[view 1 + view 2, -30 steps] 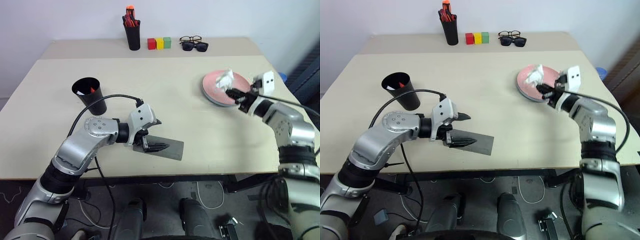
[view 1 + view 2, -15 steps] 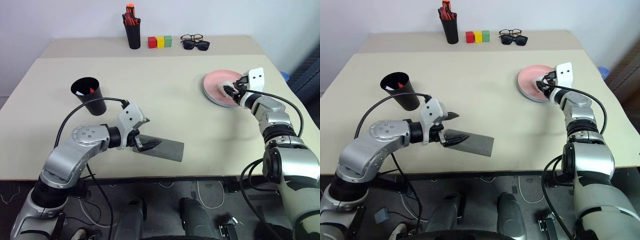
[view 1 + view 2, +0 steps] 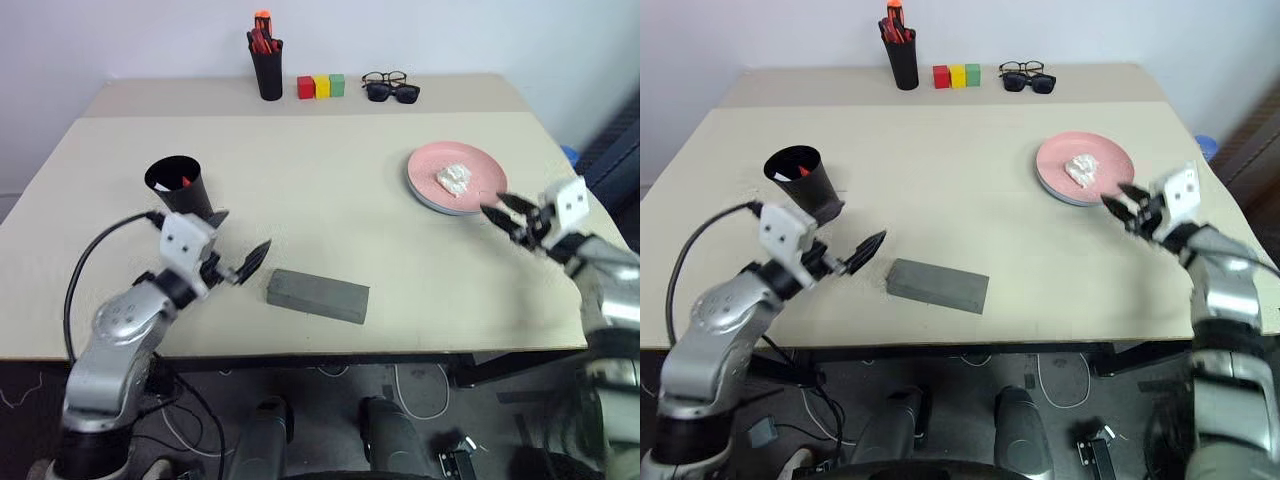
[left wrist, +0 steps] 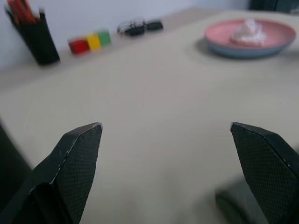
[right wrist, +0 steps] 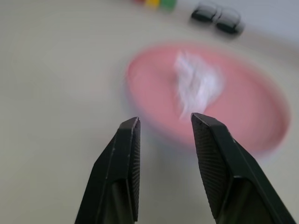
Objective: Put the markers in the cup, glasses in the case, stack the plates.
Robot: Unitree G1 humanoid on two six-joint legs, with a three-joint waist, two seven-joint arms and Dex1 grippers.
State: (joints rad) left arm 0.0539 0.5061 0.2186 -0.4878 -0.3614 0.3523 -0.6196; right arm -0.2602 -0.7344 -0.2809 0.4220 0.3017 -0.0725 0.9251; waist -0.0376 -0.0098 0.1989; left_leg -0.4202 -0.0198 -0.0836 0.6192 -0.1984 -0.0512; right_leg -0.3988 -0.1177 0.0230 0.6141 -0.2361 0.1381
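Inspecting containers: the cup [image 3: 181, 188] holds a red marker [image 3: 185, 181], possibly a second. The case [image 3: 318, 295] lies closed. The stacked plates [image 3: 456, 177] carry crumpled white paper [image 3: 454, 179]. My left gripper [image 3: 244, 262] gapes wide; my right gripper [image 3: 503, 211] stands parted, empty.

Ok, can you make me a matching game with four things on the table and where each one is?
Things:
1. cup
2. case
3. crumpled paper
4. blocks

Places:
A. on the pink plate
B. at the table's back edge, between the pen holder and the sunglasses
C. near the front edge, lying flat
D. by the left gripper

Pairs: 1-D, 2-C, 3-A, 4-B
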